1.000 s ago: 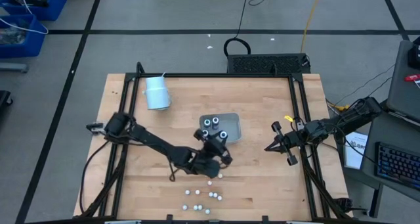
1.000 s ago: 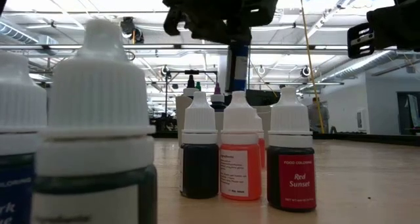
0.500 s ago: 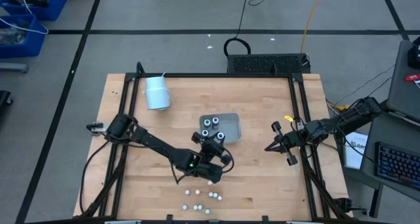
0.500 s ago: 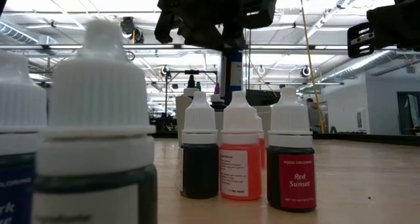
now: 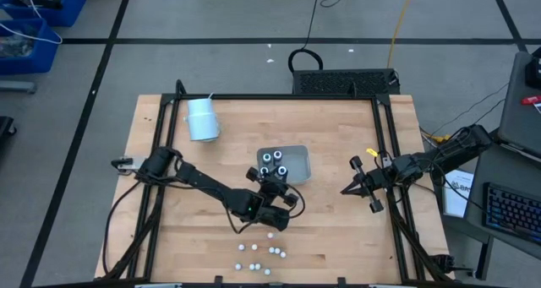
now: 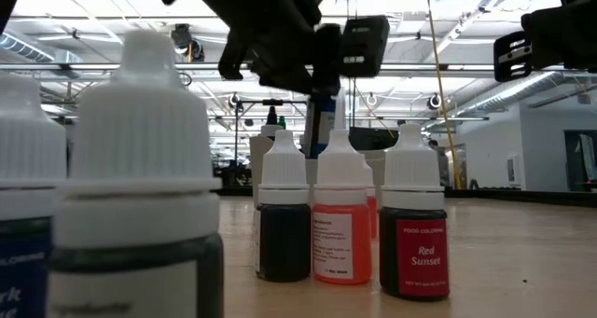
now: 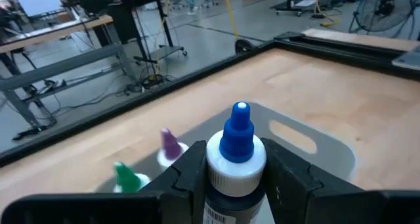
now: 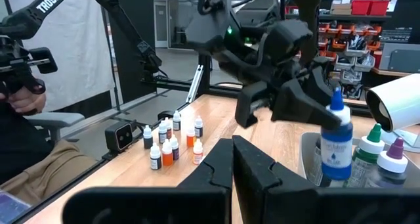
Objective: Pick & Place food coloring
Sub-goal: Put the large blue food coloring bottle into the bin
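Left gripper (image 5: 272, 189) clamped on blue-capped food coloring bottle (image 7: 235, 159), bottle upright between fingers, held above clear tray (image 5: 300, 157); more capped bottles (image 5: 272, 160) in tray ahead of it; small bottle cluster (image 5: 259, 256) on wood behind it; right gripper (image 5: 347, 189) closed, empty, well apart at right table edge

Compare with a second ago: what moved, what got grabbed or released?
The left gripper, shut on the blue-capped bottle throughout, lowered a little over the clear tray, tilting the bottle. Nothing was grabbed or released. The right gripper, tray bottles, near-edge bottle cluster and white cup stayed put.
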